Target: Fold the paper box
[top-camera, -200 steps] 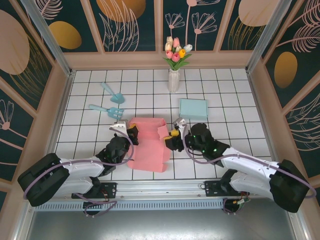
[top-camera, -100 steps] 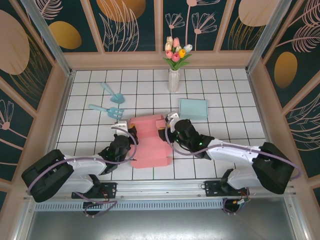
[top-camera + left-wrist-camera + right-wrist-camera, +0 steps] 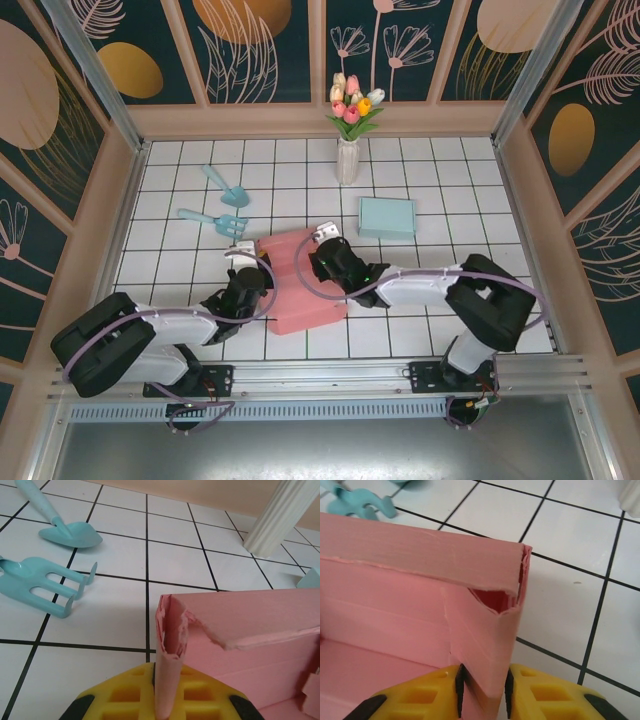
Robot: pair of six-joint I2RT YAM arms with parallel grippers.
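Paper box (image 3: 305, 290), risk check, view by view.

Top view: box sits on the table (image 3: 450, 190), mid-front, between the two arms. Left jaws are at its far-left corner, right jaws at its far-right corner, so both arms are on the same raised back wall. Rake (image 3: 215, 220) lies just beyond the left corner. Trowel (image 3: 225, 185), vase (image 3: 347, 160) and a blue box (image 3: 387, 216) are farther off. Risk: any mismatch in motion between the arms stretches or buckles that wall. The sheet may also skate on the tiles instead of creasing.

Left wrist: jaws are clamped on the upright corner of the box (image 3: 250, 650), with paper pinched between the yellow pads. The top edge there looks ragged and curled. Judgement: that's the weak spot, and a sideways or upward pull could tear down from it. Rake (image 3: 45, 582) is close enough that a push outward might shove it.

Right wrist: jaws are part open on both sides of the box (image 3: 395, 605) corner, low on the wall. The folded layers gape at the top and don't look tucked. Risks: squeezing hard crushes the corner, and letting go after that likely lets the flap spring open.
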